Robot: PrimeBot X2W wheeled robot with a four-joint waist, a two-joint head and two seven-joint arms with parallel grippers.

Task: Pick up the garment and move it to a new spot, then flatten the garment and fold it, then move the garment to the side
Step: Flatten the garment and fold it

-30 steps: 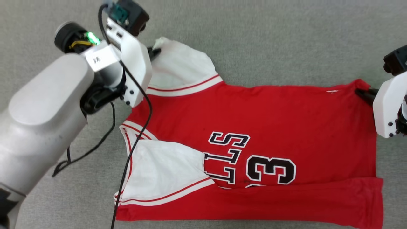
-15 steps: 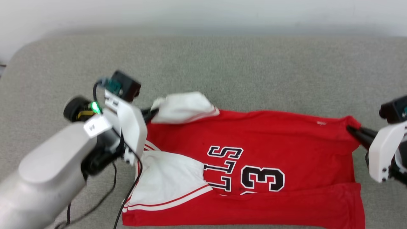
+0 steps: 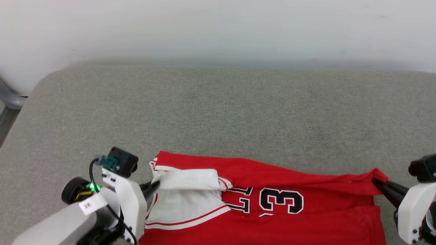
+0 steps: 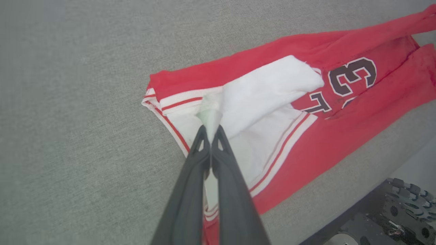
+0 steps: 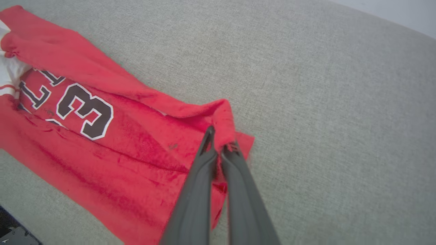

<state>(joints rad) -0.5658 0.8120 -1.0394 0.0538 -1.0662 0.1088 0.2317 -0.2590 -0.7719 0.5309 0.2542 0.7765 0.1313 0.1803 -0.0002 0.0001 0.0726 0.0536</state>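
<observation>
Position: red jersey-style garment (image 3: 306, 221) with white short sleeves, striped trim and a black, white-outlined "3" (image 3: 281, 200) lies on the grey fabric-covered counter (image 3: 218, 109), at the near side, close in front of the robot. Its long axis runs left to right, with the shoulder end toward the left arm and the hem end toward the right arm.

Left hand (image 3: 155, 185): the two dark fingers are pressed together, pinching the tip of the white sleeve (image 3: 189, 178). The left wrist view shows white cloth caught between the fingertips. The sleeve is doubled over onto the chest and partly covers the lettering.

Right hand (image 3: 376, 182): the fingers are pressed together on the red hem corner. The right wrist view shows that corner bunched and raised off the counter.

The far long edge stretches between the two hands, lifted and rolled toward the robot. The near long edge lies turned over as a flat red band.

Judgement: this is the fold step, with the lengthwise fold about half made. Each hand holds its own end of the same edge, and the body of the garment lies on the robot's side of that edge, lower than the hands. Neither arm is nearer. The next move likely needs both hands to travel toward the robot in parallel, then lower. Uneven travel would skew the crease. The sleeve may slip, since only its tip is held.
</observation>
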